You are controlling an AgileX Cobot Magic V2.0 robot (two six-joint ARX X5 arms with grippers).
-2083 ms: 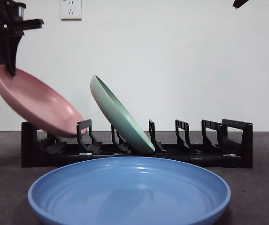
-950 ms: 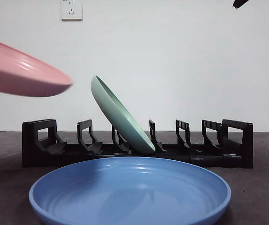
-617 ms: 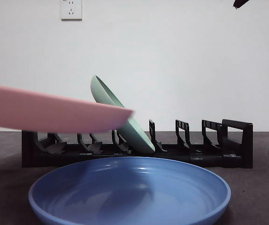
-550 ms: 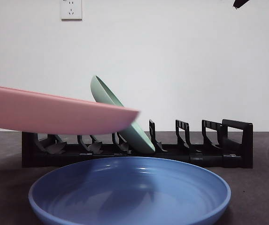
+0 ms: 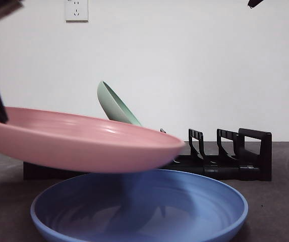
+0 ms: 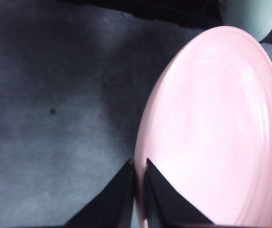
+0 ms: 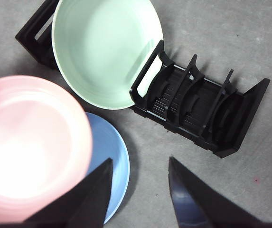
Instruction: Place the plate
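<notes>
A: Lab test bench, not a kitchen. Bare white wall with two sockets, plain grey tabletop, nothing homely around

B: Agreed. Staged props only: black dish rack, pink plate, green plate, blue plate

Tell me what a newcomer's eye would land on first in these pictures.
First the pink plate, held nearly flat by its rim in the left gripper and hanging just above the blue plate on the table nearest the front camera. Behind them a green plate leans in the black dish rack, whose other slots toward the far end stand free. The right gripper waits high above, jaws apart.
</notes>
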